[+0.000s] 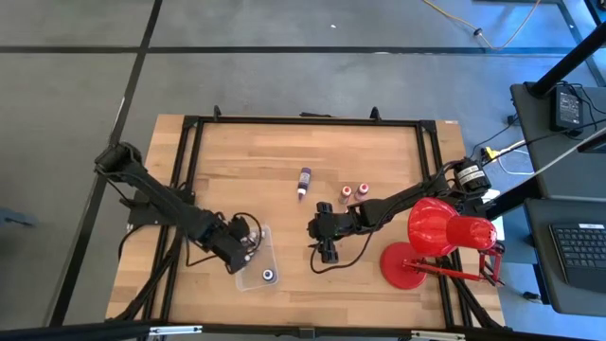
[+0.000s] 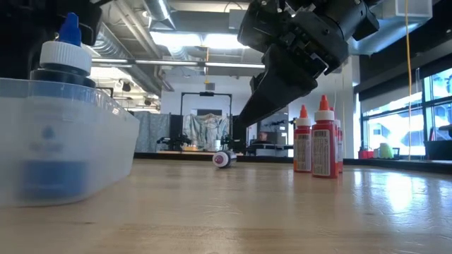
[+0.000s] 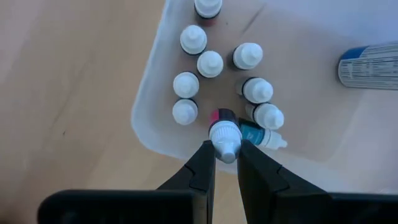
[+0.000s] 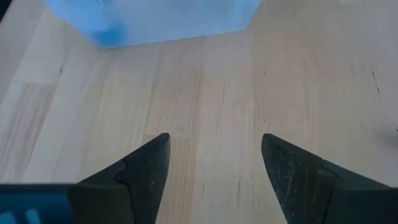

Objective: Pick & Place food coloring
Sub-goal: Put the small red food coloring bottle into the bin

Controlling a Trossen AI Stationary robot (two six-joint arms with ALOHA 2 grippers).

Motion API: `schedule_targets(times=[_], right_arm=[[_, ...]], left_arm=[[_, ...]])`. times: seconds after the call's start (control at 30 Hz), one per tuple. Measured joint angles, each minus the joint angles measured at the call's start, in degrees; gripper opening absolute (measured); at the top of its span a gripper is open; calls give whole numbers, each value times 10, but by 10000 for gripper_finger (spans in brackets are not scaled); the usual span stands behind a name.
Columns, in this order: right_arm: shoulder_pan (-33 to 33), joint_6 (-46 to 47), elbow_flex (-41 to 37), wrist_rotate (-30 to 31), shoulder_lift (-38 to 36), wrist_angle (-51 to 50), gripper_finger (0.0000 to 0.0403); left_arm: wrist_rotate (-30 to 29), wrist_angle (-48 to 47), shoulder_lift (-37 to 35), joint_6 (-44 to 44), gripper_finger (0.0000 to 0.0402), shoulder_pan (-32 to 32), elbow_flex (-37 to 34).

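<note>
Left gripper (image 3: 226,163) clamped on food coloring bottle (image 3: 224,135) over tray (image 3: 144,118), right gripper (image 4: 214,163) apart

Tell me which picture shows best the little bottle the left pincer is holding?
The left wrist view: the white-capped bottle sits right between the left pincer fingers, above the clear tray. The high view shows that pincer over the tray, the bottle too small to see. The low and right wrist views miss it.

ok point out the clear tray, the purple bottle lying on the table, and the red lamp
clear tray (image 1: 266,257): high view, on its right rim.
purple bottle (image 1: 304,180): high view, mid-body, lying flat.
red lamp (image 1: 437,226): high view, on the shade.
</note>
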Motion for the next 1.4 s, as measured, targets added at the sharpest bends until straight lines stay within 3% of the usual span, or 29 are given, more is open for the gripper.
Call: schedule_targets(times=[0.73,1.1,1.4], right_arm=[[0,-2,0,0,0,-1,255],[0,-2,0,0,0,-5,255],[0,-2,0,0,0,-5,255]], left_arm=[[-6,51,42,35,45,30,0],[-9,52,42,35,82,32,0],[-9,52,42,35,82,32,0]])
